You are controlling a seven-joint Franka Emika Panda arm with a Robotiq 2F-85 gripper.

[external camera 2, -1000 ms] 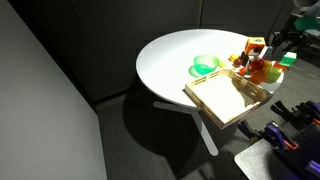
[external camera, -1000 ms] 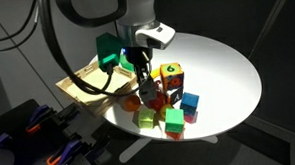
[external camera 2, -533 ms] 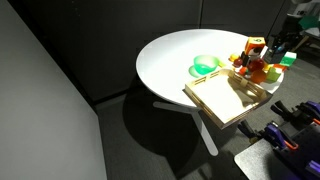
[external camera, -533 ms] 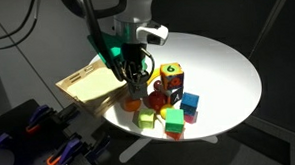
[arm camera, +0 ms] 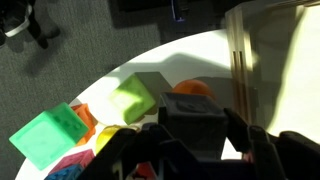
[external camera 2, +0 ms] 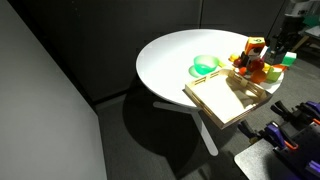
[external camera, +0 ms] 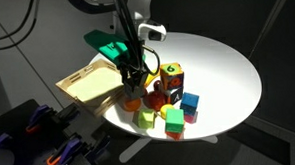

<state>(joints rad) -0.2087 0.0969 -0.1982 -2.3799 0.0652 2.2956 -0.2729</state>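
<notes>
The fingers [external camera: 135, 79] are clamped on the dark grey block [arm camera: 190, 90], centre of the wrist view; likely light, rigid and smooth, it is best gripped across flat opposite faces.

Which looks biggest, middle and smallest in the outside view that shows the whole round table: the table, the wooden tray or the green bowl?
1. White table
2. Wooden tray
3. Green bowl, clearly the smallest

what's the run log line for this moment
pincer: part open | position: above block pile, beside wooden tray | held: dark grey block | surface: round white table
</notes>
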